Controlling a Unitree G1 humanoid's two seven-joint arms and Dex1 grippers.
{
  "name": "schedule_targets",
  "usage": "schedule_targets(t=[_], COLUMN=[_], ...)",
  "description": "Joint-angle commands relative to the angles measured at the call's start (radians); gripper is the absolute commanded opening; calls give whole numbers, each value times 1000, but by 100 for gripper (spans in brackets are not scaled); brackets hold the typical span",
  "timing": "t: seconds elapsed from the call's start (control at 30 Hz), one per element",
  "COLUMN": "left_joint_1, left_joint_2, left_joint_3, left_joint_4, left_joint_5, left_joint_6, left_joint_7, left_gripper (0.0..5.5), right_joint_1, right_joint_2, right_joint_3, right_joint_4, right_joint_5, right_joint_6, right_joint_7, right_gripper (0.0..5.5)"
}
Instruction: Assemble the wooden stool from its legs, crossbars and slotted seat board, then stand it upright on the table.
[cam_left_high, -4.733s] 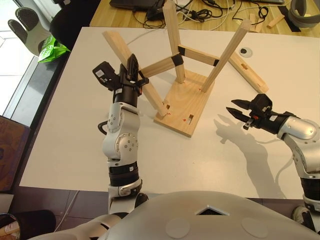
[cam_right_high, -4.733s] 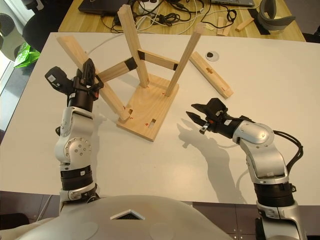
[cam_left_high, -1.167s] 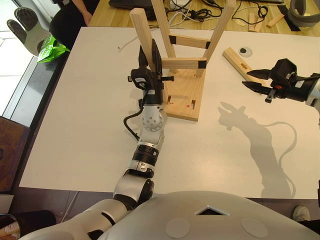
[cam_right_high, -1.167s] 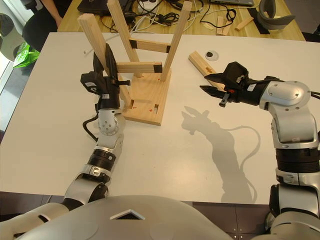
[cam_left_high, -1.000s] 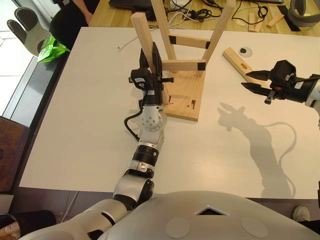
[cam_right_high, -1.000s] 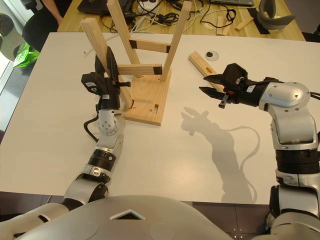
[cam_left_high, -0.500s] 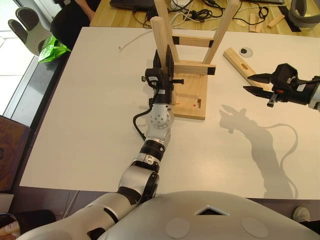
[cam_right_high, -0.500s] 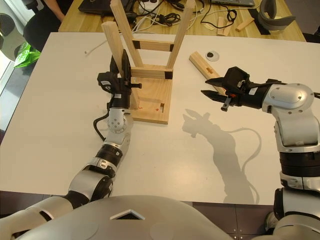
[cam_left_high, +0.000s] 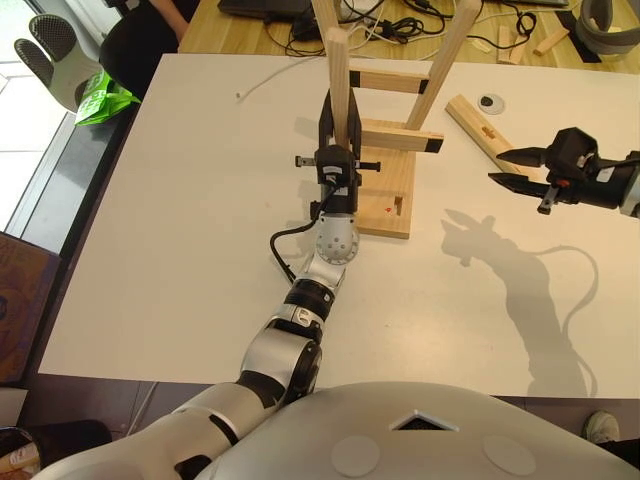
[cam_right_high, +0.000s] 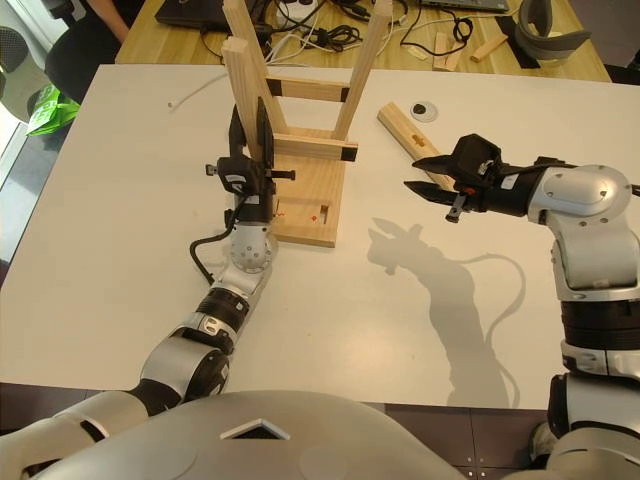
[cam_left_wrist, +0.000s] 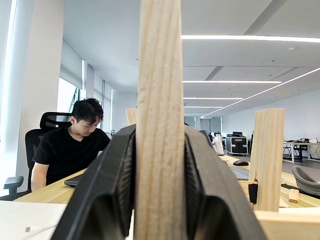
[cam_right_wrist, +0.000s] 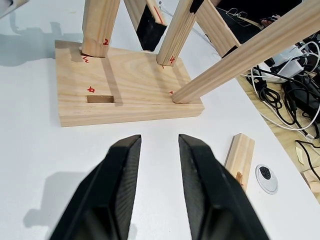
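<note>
seat board (cam_left_high: 386, 192) flat on table (cam_left_high: 190, 250), upper centre of frame, legs and crossbars standing on it, one slot (cam_right_wrist: 100, 98) open. front-left leg (cam_left_high: 338, 65) upright, clamped in left gripper (cam_left_high: 338, 122). spare leg (cam_left_high: 478, 130) flat at upper right. right gripper (cam_left_high: 497, 167) at right edge, fingers apart, holding nothing.
</note>
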Motion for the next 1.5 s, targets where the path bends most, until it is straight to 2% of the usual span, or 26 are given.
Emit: schedule_targets(t=[0.03, 0.37, 0.67, 0.73, 1.1, 1.27, 1.33, 1.43, 1.5], left_joint_1=[47, 60, 61, 61, 71, 109, 147, 195, 193], left_joint_2=[-46, -56, -50, -50, -36, 13, 55, 128, 187], left_joint_3=[-13, 10, -3, 1, -8, -18, -20, -56, -33], left_joint_4=[13, 57, 36, 33, -18, -212, -374, -730, -893], left_joint_5=[-8, -189, -118, -103, -37, 9, -30, -165, -241], left_joint_6=[-8, -11, -5, -4, -6, 65, 126, 351, 525], left_joint_7=[6, -145, -107, -87, -37, -65, -126, -312, -409], left_gripper=[102, 102, 102, 159, 328, 403, 441, 441, 441], right_joint_1=[-28, -29, -27, -29, -29, 0, 35, 93, 138], right_joint_2=[-17, -12, -15, -12, 3, 14, 40, 101, 144], right_joint_3=[2, -2, -2, -1, 1, -6, -10, -8, -3], right_joint_4=[7, -17, -28, -23, 22, 0, -39, -82, -107], right_joint_5=[-13, -7, -3, -3, 0, 1, 7, 8, 1], right_joint_6=[-11, 12, 29, 31, 26, 27, 40, 47, 43], right_joint_7=[8, -1, 5, 4, -1, -23, -62, -136, -187], right_gripper=[139, 139, 139, 139, 139, 139, 139, 139, 139])
